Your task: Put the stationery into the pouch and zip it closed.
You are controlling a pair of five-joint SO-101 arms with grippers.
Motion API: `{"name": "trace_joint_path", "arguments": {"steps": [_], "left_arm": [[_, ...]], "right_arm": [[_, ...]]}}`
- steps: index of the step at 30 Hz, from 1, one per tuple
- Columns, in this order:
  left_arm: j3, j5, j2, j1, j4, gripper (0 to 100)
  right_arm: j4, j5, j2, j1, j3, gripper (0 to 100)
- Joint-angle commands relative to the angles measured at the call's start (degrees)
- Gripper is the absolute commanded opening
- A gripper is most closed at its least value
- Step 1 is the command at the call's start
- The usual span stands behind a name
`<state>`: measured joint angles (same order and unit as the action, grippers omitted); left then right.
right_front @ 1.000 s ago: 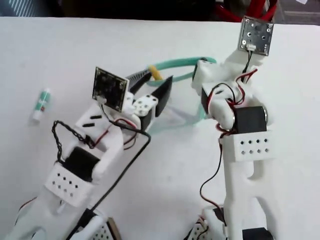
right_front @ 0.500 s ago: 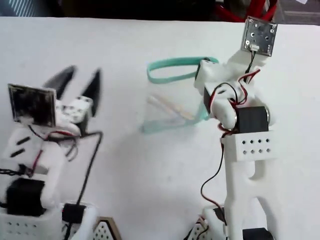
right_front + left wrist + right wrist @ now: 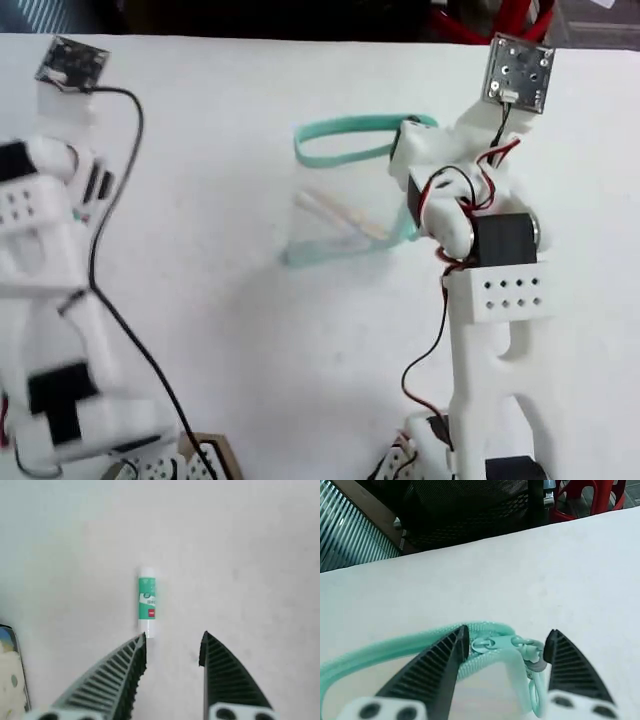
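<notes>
Having swung off the pouch, the left claw hangs open with the glue stick just ahead of one tip, likely the next pickup, while the open right claw straddles the zipper.

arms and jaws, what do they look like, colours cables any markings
The left arm and right arm are both white plastic shells with black motor blocks. Red and black wires loop along the right arm, which has a panel dotted with small holes. A black cable trails along the left arm. Each arm carries a square camera board. The jaws are black, tapered and ribbed inside.
</notes>
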<state>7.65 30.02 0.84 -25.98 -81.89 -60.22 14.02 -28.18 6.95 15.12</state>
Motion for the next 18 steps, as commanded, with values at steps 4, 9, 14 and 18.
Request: {"name": "trace_joint_path", "arguments": {"steps": [4,9,14,18], "left_arm": [[33.49,0.79,-28.97,-1.54,-11.52,20],[53.80,-0.18,-46.46,-3.30,-15.47,22],[70.59,-2.02,-62.11,-5.23,-15.91,22],[83.08,-1.85,-70.64,-7.08,-18.11,23]], "right_arm": [[-1.19,-0.18,0.13,0.22,0.62,23.8],[-1.19,-0.18,0.13,0.13,1.14,23.8],[-1.19,-0.18,0.13,0.13,1.23,23.8],[-1.10,-0.18,0.13,0.13,1.23,23.8]]}}
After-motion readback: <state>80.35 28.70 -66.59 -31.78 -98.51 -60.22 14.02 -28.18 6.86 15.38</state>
